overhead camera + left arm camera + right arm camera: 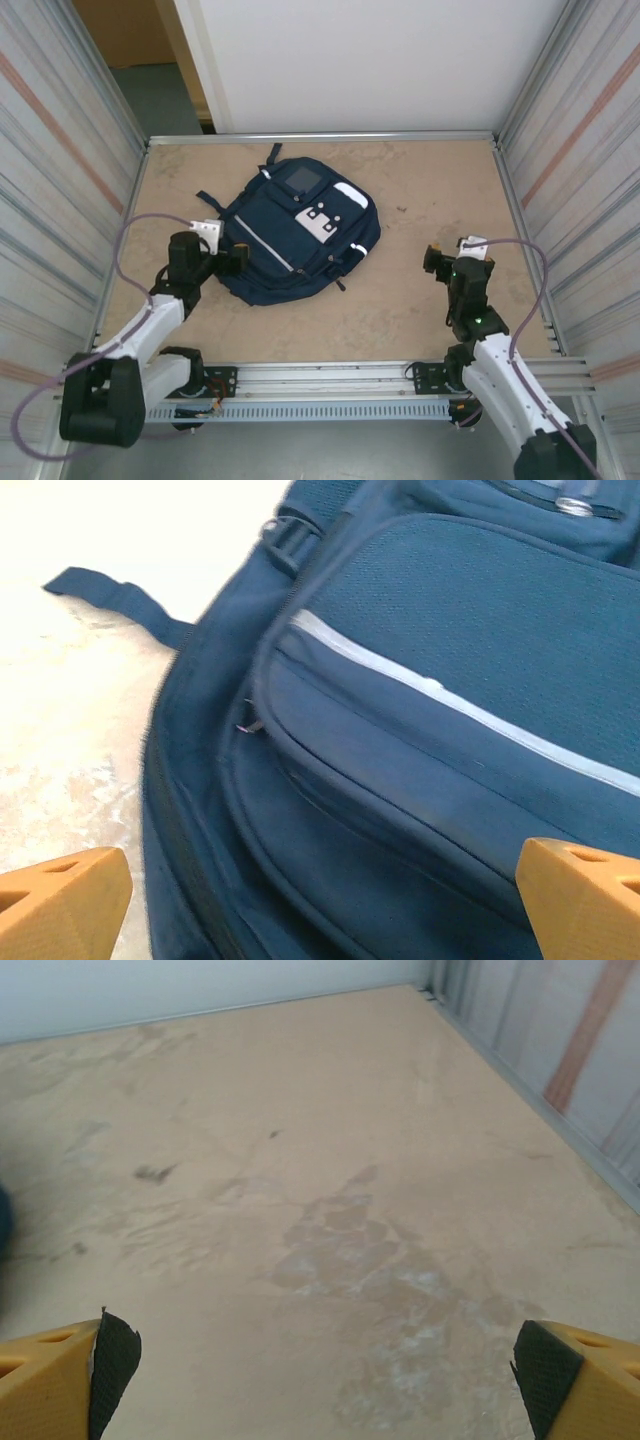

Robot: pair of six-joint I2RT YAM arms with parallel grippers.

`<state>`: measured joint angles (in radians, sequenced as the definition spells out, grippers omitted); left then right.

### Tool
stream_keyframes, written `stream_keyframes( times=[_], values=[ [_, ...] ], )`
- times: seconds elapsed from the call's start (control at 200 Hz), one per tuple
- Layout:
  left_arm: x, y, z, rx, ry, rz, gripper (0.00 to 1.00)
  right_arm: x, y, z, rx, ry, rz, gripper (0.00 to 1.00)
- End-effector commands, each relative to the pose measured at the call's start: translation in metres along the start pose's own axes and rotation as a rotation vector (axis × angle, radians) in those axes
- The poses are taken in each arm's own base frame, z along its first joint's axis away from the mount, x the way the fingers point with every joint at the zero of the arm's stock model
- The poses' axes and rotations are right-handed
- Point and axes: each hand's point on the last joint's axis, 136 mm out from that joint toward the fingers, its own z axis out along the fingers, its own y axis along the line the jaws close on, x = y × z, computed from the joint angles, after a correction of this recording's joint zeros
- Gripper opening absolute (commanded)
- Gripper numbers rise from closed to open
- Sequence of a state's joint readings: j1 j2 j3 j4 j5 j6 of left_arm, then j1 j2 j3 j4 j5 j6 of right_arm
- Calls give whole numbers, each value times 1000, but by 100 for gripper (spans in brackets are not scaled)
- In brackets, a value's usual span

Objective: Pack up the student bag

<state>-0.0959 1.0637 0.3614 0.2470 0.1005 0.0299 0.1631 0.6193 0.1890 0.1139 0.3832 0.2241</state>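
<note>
Student bag lies flat on the tabletop, left of centre, front side up. It is soft navy woven fabric with a rounded outline. The front pocket has a mesh-like weave and a white reflective stripe across it. There is a grey square patch near the top, and a dark strap trails off one side. What is inside is hidden.

Tabletop is beige, mottled and scuffed.

Left gripper is at the bag's near-left edge, its blunt orange fingers spread wide and gripping nothing. Right gripper is well apart from the bag over bare tabletop, its black-padded fingers spread apart and empty.
</note>
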Motion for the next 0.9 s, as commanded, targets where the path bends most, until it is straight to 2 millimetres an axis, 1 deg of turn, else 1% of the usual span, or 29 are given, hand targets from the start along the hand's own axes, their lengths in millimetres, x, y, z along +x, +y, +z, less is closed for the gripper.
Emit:
stream_keyframes(
  times=[0.0, 0.03, 0.05, 0.075, 0.09, 0.115, 0.185, 0.231, 0.271, 0.321, 0.351, 0.391, 0.436, 0.441, 0.446, 0.451, 0.461, 0.501, 0.521, 0.546, 0.571, 0.606, 0.646, 0.666, 0.702, 0.747, 0.772, 0.817, 0.892],
  values=[
    [-46, 20, 4, -41, -263, -3, 98, -20, -2, 22, -51, -97, 62, 99],
    [-42, 22, 9, -39, -232, 3, 99, -11, -2, 31, -58, -61, 52, 99],
    [-38, 23, 13, -47, -212, 13, 99, -14, 0, 37, -70, -74, 46, 99],
    [-37, 24, 16, -58, -211, 31, 99, -12, 10, 42, -119, -57, 14, 99],
    [-36, 24, 18, -61, -217, 35, 99, -18, 14, 43, -139, -69, 0, 99],
    [-36, 25, 19, -66, -231, 45, 99, -15, 19, 48, -156, -62, -11, 99],
    [-38, 26, 19, -77, -262, 80, 99, -21, 22, 59, -160, -89, -5, 99],
    [-39, 30, 21, -93, -282, 79, 99, -21, 23, 69, -149, -91, -14, 99],
    [-34, 31, 29, -88, -249, 72, 99, -23, 27, 77, -166, -102, -46, 99],
    [-26, 22, 44, -55, -217, 121, 99, -24, 33, 86, -192, -84, -75, 99],
    [-16, 22, 53, -47, -194, 124, 99, -19, 33, 90, -190, -59, -72, 99],
    [-26, 30, 53, -73, -249, 108, 99, -15, 32, 95, -189, -68, -65, 99],
    [-18, 32, 50, -55, -193, 64, 99, -3, 29, 104, -171, -67, -57, 99],
    [-18, 32, 51, -52, -193, 64, 99, 3, 28, 106, -167, -49, -59, 99],
    [-18, 32, 51, -48, -196, 66, 99, -8, 29, 105, -172, -90, -56, 99],
    [-17, 31, 52, -42, -194, 67, 99, 2, 29, 109, -171, -63, -61, 99],
    [-19, 29, 53, -29, -209, 75, 99, 0, 30, 111, -175, -77, -63, 99],
    [-24, 19, 53, 23, -242, 116, 99, -10, 35, 111, -193, -86, -73, 99],
    [-21, 13, 50, 56, -230, 124, 99, -2, 36, 112, -196, -19, -80, 99],
    [-17, 12, 49, 65, -208, 125, 99, 8, 37, 113, -206, 25, -90, 99],
    [-18, 12, 50, 65, -218, 124, 99, 6, 42, 114, -224, -10, -103, 99],
    [-22, 15, 51, 58, -242, 121, 99, -1, 42, 115, -201, -47, -106, 99],
    [-21, 17, 51, 48, -221, 106, 99, 0, 37, 117, -172, 4, -99, 99],
    [-20, 18, 51, 47, -202, 101, 99, 5, 37, 120, -179, 39, -96, 99],
    [-20, 17, 54, 54, -201, 100, 99, 2, 35, 127, -197, 48, -63, 99],
    [-22, 20, 55, 45, -203, 96, 99, 4, 32, 123, -225, 63, -35, 99],
    [-21, 23, 55, 28, -190, 88, 99, 4, 30, 124, -215, 67, -29, 99],
    [-21, 28, 56, -11, -183, 75, 99, 3, 36, 126, -199, 69, -65, 99],
    [-22, 36, 61, -46, -149, 45, 99, 3, 36, 125, -194, 63, -75, 99]
  ],
)
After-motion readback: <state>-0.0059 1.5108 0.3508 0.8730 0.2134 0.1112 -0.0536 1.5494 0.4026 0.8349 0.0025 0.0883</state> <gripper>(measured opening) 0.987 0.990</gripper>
